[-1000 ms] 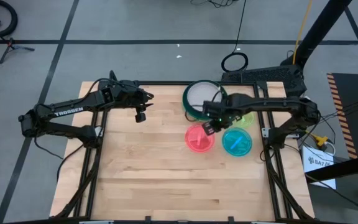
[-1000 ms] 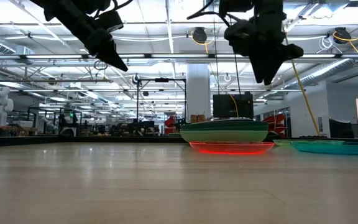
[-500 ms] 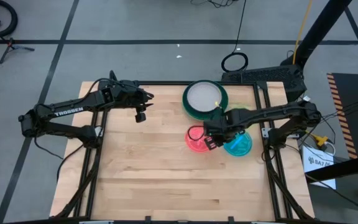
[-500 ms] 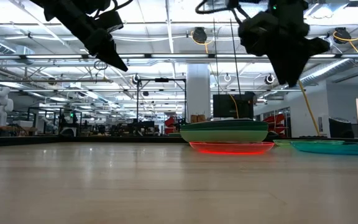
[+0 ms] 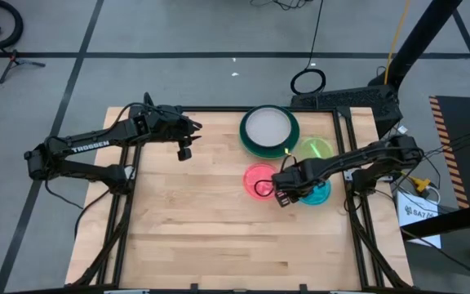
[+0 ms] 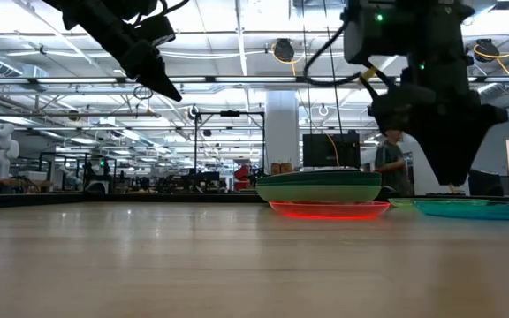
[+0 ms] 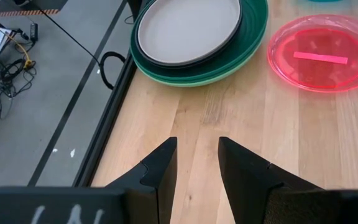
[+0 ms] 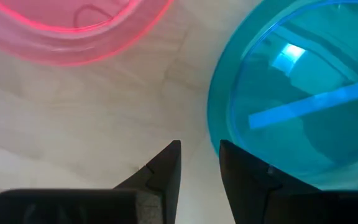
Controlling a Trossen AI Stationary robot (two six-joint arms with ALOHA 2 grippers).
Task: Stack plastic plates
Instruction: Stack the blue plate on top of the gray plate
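A stack of dark and light green plates (image 5: 268, 131) with a frosted white plate (image 7: 188, 28) on top sits near the table's far edge. A pink plate (image 5: 259, 180) lies nearer, a blue plate (image 5: 315, 192) to its right, and a yellow-green plate (image 5: 317, 149) behind the blue one. My right gripper (image 5: 282, 197) hovers low over the gap between the pink plate (image 8: 73, 31) and the blue plate (image 8: 303, 99), narrowly open (image 8: 200, 158), beside the blue rim and clear of the table (image 6: 453, 181). My left gripper (image 5: 184, 152) waits raised at the far left, narrowly open (image 7: 197, 149).
Bare wood takes up the table's near half and left side (image 5: 194, 229). A black cable loop (image 5: 308, 81) and a dark panel (image 5: 345, 100) lie beyond the far edge. A person stands far off in the room behind the stack (image 6: 387, 163).
My right gripper has moved from above the green stack's near right rim toward the table's near edge and downward, ending low between the pink and blue plates. No plate has shifted. The left arm has kept still.
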